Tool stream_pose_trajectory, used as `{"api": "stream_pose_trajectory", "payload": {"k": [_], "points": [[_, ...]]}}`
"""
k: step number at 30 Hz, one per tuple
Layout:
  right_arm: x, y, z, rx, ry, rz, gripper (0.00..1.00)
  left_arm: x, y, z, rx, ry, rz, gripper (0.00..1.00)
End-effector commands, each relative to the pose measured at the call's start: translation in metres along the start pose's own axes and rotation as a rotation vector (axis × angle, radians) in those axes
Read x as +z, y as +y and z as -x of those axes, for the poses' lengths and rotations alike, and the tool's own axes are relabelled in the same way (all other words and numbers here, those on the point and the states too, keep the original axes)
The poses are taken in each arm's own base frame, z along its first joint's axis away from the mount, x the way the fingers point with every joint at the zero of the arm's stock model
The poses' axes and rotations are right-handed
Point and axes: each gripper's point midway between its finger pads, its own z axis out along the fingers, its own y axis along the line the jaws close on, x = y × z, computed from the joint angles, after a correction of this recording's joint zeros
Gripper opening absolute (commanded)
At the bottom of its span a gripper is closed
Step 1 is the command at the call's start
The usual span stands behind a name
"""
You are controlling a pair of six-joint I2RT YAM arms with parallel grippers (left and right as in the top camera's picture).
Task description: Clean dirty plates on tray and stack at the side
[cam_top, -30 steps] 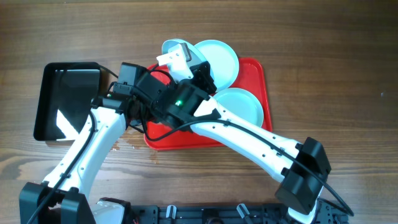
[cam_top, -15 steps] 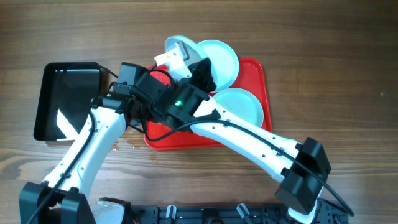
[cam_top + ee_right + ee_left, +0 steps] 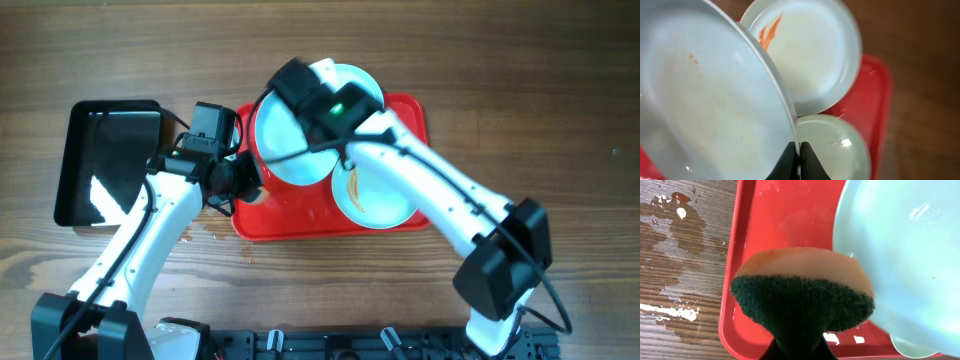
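Observation:
My right gripper (image 3: pixel 799 154) is shut on the rim of a pale aqua plate (image 3: pixel 705 100), which it holds tilted above the left half of the red tray (image 3: pixel 300 215). The held plate (image 3: pixel 292 150) shows faint orange specks. Two more plates lie on the tray: one with orange streaks (image 3: pixel 375 195) at the front right, and one (image 3: pixel 358 88) at the back, partly under the right arm. Next to the held plate's left edge, my left gripper (image 3: pixel 243 180) is shut on a sponge (image 3: pixel 802 292) with a dark green scouring face. The left fingers are almost hidden behind the sponge.
A glossy black tray (image 3: pixel 105 160) stands on the wooden table to the left. Water is spilled on the wood (image 3: pixel 670 215) beside the red tray's left rim. Wet patches shine on the red tray floor (image 3: pixel 785 220).
The right arm has lowered and turned its gripper, bringing the plate face-up over the tray's left half. The streaked plate is uncovered. The left arm has stayed put.

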Motion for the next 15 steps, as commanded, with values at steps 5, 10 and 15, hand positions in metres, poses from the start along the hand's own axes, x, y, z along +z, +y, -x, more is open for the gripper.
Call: {"api": "stream_pose_trajectory", "payload": {"k": [5, 10, 15], "points": [[0.014, 0.021, -0.023, 0.106, 0.17, 0.362, 0.04, -0.01, -0.028, 0.003, 0.103, 0.004, -0.149, 0.04], [0.045, 0.034, -0.055, 0.134, 0.236, 0.402, 0.04, -0.014, -0.047, 0.002, 0.18, 0.007, -0.248, 0.04], [0.071, 0.045, -0.08, 0.183, 0.261, 0.435, 0.04, -0.014, -0.047, 0.003, 0.183, 0.001, -0.249, 0.04]]}}
